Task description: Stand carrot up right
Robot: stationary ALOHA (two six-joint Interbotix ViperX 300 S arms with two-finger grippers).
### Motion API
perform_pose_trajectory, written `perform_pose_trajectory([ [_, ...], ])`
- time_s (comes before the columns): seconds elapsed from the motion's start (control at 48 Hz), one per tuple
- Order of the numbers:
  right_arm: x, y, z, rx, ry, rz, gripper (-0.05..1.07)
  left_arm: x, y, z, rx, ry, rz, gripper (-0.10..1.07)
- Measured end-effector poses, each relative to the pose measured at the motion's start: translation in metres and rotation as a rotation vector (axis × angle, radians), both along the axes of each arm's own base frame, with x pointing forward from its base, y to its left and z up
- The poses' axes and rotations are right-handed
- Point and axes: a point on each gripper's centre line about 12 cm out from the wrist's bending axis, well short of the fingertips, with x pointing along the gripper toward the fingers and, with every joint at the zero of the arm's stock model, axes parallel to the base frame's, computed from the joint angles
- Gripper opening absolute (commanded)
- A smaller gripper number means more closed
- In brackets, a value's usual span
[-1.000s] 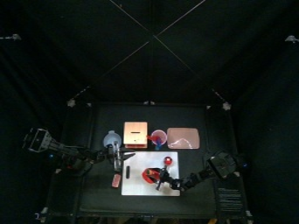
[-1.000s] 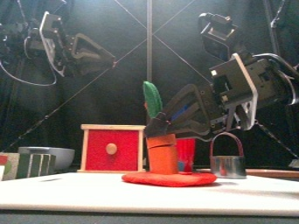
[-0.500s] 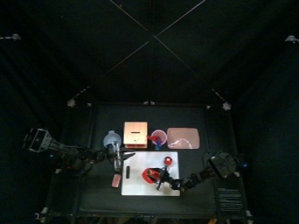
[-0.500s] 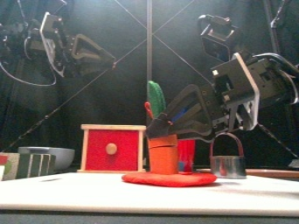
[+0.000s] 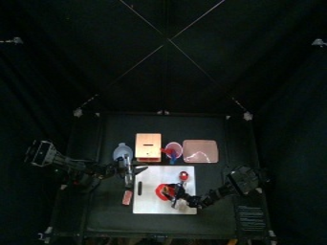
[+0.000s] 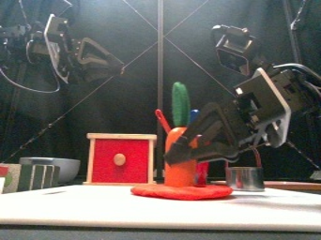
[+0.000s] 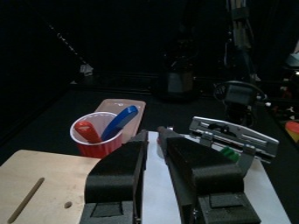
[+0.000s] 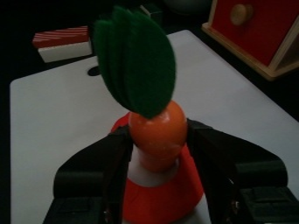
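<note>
The carrot (image 6: 183, 167) is orange with a tall green leaf top and stands nearly upright on a flat red plate (image 6: 182, 192) on the white sheet (image 5: 151, 184). My right gripper (image 6: 186, 146) comes in from the right and holds the carrot low on its body. In the right wrist view the carrot (image 8: 156, 131) sits between the two black jaws, which press against both sides of it. My left gripper (image 7: 153, 149) hangs raised at the left, apart from the carrot, with its jaws part open and nothing between them.
A red wooden box (image 6: 120, 159) stands just left of the carrot and a metal cup (image 6: 246, 178) to its right. A red cup (image 7: 100, 133) holding blue and red pieces, a grey bowl (image 5: 122, 153) and a pink tray (image 5: 201, 150) line the back.
The carrot has tipped from a left lean to nearly upright and shifted slightly right with the right gripper. The left arm has not moved.
</note>
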Motion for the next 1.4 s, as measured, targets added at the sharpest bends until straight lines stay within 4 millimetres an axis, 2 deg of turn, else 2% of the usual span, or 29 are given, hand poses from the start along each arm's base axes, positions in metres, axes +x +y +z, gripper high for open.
perform_pose_trajectory([
  [0.438,-0.0007,-0.0021,0.0007,-0.003,0.009,0.004,0.82,0.0018,0.0003,-0.0074,-0.004,0.026,0.006,0.62],
  [0.938,0.0002,-0.0048,0.0068,0.021,0.018,0.015,0.82,0.0018,-0.0009,-0.0074,-0.006,0.026,0.003,0.62],
  [1.396,0.0012,-0.0085,0.0047,0.031,0.035,0.01,0.85,0.0016,-0.001,-0.0077,-0.013,0.027,0.006,0.62],
])
